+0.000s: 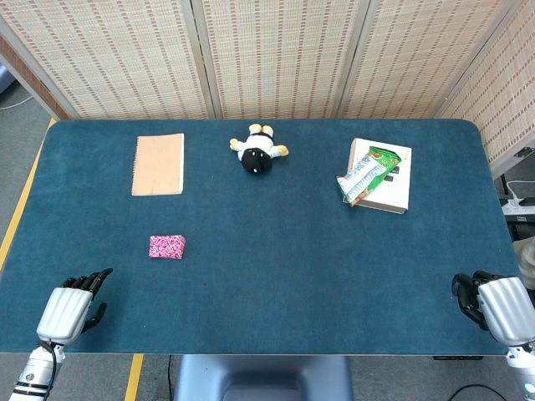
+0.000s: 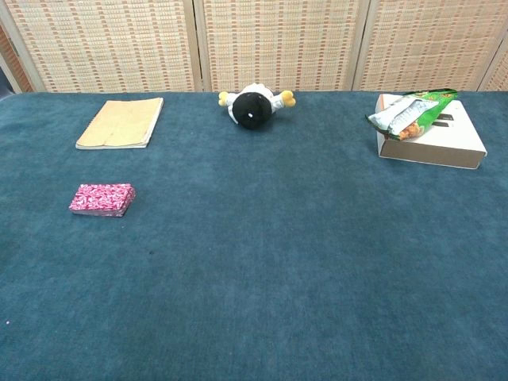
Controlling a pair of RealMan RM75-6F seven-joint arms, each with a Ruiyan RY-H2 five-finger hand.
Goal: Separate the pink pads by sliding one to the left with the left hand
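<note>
Teal carpet-like table (image 1: 276,276) w/ woven screens (image 1: 276,50) behind; rectangular speckled pink pads (image 1: 167,246); left hand (image 1: 73,307) spread, right hand (image 1: 493,305) curled, both empty.

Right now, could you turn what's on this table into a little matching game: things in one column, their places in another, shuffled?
Things:
1. pink pads
2. tan notebook
3. plush toy
4. snack bag

Places:
A. far edge, middle
B. on the white box
C. far left
D. nearest the left hand

Pairs: 1-D, 2-C, 3-A, 4-B
</note>
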